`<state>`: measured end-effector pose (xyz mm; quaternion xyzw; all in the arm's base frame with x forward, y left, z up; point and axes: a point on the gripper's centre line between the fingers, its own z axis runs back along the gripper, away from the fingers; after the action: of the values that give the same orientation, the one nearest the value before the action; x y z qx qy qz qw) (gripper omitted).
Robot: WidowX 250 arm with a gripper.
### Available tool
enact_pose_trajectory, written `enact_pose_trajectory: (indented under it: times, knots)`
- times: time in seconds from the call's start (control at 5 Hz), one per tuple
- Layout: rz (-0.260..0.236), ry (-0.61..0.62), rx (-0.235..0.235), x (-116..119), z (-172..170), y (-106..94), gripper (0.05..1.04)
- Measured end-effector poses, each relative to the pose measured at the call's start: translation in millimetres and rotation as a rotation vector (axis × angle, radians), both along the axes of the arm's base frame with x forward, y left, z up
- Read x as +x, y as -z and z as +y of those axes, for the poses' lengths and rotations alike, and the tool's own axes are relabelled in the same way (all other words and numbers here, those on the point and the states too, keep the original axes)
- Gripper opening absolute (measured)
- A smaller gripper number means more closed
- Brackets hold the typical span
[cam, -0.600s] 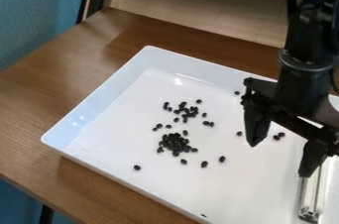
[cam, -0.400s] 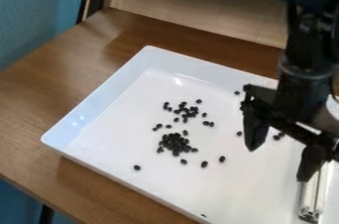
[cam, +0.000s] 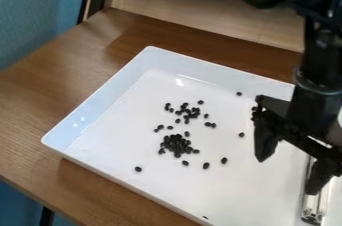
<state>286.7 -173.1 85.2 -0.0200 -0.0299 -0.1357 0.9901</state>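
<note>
My black gripper hangs over the right side of the white tray, its two fingers spread wide apart with nothing between them. Black beans lie on the tray's floor to the left of it: a dense pile near the middle, a looser cluster just above that, and several single ones around them. Close to the tray's right side, below the gripper's right finger, lies a silvery-white long object, partly hidden behind that finger.
The tray's raised walls surround the beans on a brown wooden table. Behind the table is a pale wood surface, with a blue wall at the upper left.
The gripper first dipped slightly leftward, then shifted right, still spread. The upper arm has come further into view at the top. Beans and tray have kept their places.
</note>
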Motion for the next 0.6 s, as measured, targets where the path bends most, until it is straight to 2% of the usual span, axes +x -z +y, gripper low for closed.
enact_pose_trajectory:
  times: [0.4,0.6]
  knots:
    - [-0.045,0.008,0.036,10.9,-13.4,6.3,1.000]
    - [-0.055,-0.004,0.039,17.5,-16.7,8.4,1.000]
